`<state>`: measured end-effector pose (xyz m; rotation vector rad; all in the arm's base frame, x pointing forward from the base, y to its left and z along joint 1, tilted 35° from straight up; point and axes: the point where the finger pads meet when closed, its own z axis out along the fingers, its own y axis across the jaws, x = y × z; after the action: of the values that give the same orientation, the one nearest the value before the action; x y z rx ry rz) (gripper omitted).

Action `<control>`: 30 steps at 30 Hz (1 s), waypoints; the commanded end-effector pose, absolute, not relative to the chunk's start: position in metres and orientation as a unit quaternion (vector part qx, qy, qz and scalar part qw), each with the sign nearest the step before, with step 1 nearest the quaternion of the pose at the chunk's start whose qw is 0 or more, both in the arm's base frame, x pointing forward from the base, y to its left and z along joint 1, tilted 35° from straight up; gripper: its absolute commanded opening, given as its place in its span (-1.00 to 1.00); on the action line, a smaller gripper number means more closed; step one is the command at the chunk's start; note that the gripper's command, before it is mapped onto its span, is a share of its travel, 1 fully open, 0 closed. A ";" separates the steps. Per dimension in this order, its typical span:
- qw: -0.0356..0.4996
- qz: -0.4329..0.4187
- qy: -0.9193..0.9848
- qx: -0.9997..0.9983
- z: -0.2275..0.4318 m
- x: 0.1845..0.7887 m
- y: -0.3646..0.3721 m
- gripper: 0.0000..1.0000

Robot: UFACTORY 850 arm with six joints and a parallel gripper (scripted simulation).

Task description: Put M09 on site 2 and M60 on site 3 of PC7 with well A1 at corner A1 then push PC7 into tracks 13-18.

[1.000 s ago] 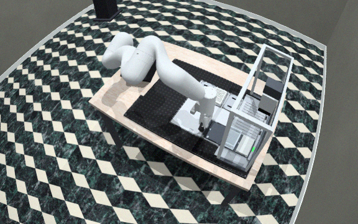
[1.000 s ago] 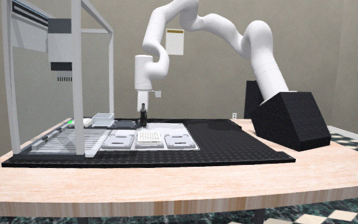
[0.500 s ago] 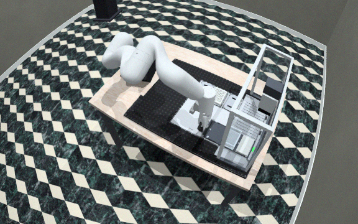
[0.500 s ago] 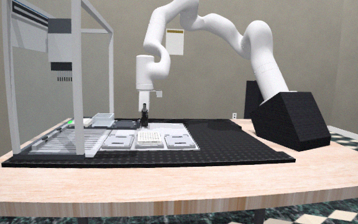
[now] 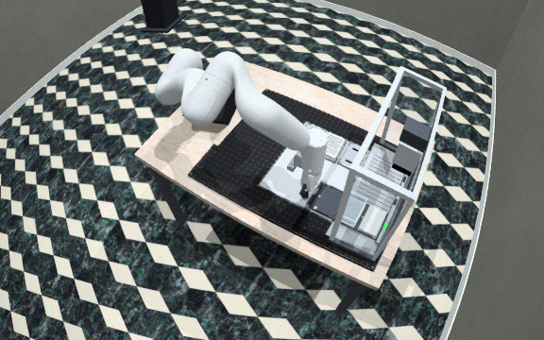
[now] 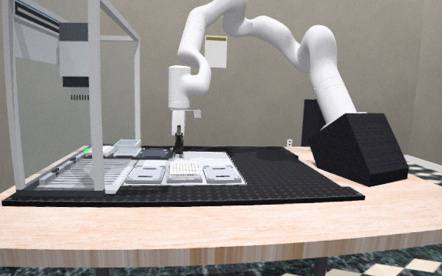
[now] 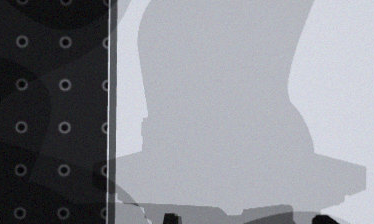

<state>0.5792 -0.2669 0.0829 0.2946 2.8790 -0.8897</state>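
Observation:
The dark plate carrier PC7 (image 5: 348, 205) (image 6: 153, 153) lies in the rails at the right end, under the instrument frame. The clear deep-well block M09 (image 6: 127, 147) and a pale flat plate, M60 (image 6: 107, 150), sit on it further in. The site at the handle end is bare. A green lamp (image 5: 384, 227) (image 6: 87, 150) is lit behind those tracks. The white plate M06 (image 5: 334, 144) (image 6: 183, 169) sits in the middle nest. My gripper (image 5: 304, 191) (image 6: 178, 149) (image 7: 245, 220) is open and empty, just above the pale apron by the carrier's handle end.
The white instrument frame (image 5: 395, 156) stands over the rails, with a head hanging inside (image 6: 74, 57). The two outer nests (image 6: 146, 173) (image 6: 222, 173) are empty. A black perforated mat (image 7: 48, 110) borders the apron. The arm's black base block (image 6: 355, 147) stands at the right.

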 end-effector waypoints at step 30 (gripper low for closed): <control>0.058 -0.293 0.949 0.097 0.122 0.577 -0.240 0.63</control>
<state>0.5768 -0.2423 0.1183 0.2946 2.8794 -0.8898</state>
